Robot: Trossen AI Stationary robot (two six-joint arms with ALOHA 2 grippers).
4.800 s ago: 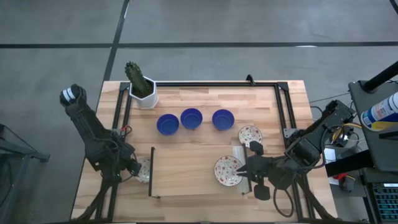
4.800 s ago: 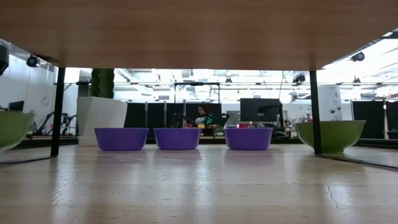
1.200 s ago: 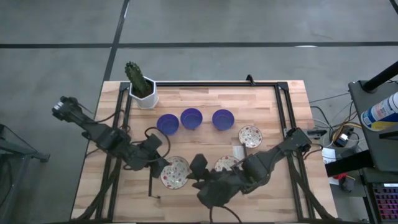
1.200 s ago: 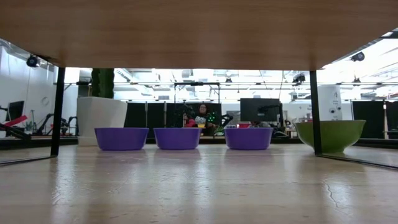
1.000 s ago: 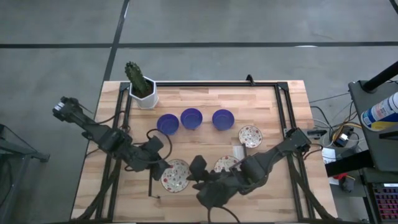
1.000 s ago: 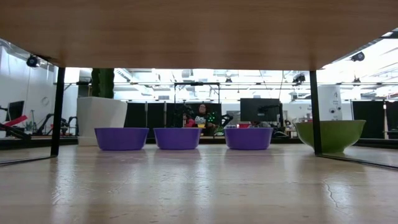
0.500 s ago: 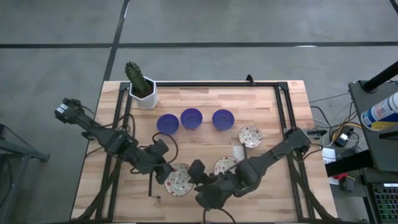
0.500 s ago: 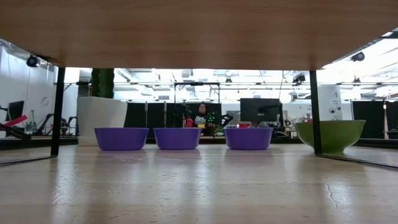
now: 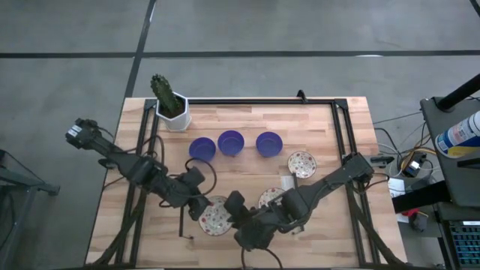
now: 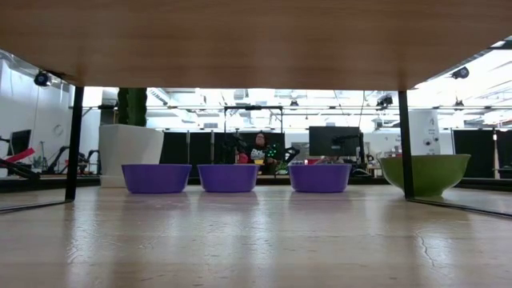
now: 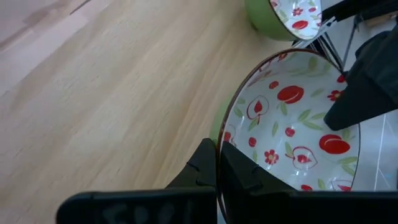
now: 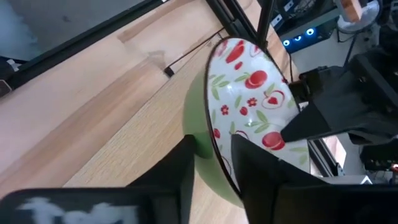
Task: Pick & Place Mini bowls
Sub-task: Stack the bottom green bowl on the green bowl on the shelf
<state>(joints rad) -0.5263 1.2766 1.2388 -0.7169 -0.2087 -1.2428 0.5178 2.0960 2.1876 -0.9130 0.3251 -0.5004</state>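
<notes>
A mini bowl (image 9: pixel 216 219), white with red flowers inside and green outside, hangs tilted between my two grippers near the table's front edge. My left gripper (image 9: pixel 202 208) is shut on its left rim. My right gripper (image 9: pixel 238 216) stands open on the bowl's right side. In the right wrist view one finger (image 12: pixel 180 171) is outside the wall and the other finger (image 12: pixel 264 177) is inside the hollow. Three blue mini bowls (image 9: pixel 230 142) sit in a row at mid-table. Two more flowered mini bowls (image 9: pixel 301 163) (image 9: pixel 270 198) rest on the wood at the right. My left gripper pinches the bowl's rim (image 11: pixel 219 138) between its two fingers, one inside the hollow and one on the green outer wall. It comes slanting down from the table's left. The bowl stands tilted on edge, clear of the wood. My right gripper straddles the opposite rim (image 12: pixel 214 149); whether its fingers touch it, I cannot tell.
A white pot with a cactus (image 9: pixel 172 112) stands at the far left corner. A black frame (image 9: pixel 341 142) runs along the table's far, left and right sides. A small white piece (image 9: pixel 286 182) lies beside the right flowered bowls. Bare wood lies toward the far middle.
My right gripper has sunk toward the held bowl's right rim. The bowl, still in my left gripper, has shifted a little toward the near edge and shows about as wide and round from above as before.
</notes>
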